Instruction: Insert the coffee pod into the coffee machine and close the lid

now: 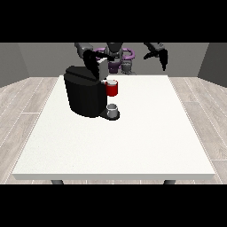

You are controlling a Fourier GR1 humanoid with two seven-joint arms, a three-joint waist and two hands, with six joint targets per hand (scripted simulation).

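White table (133, 146) on pale plank floor (26, 102), grey walls (40, 60); neither hand's finger state can be told.

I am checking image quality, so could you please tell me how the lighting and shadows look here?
Front view: even, soft light on the large white table, no glare; no strong cast shadows; the black coffee machine reads almost as one dark mass, its details hard to tell.

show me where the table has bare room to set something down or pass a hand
Bare room: the white table is open across the whole near half in front of the black coffee machine, and along the view's right side beyond the red pod holder and small grey cup. Crowded: the far left corner, where the machine and the hand at the view's left sit together.
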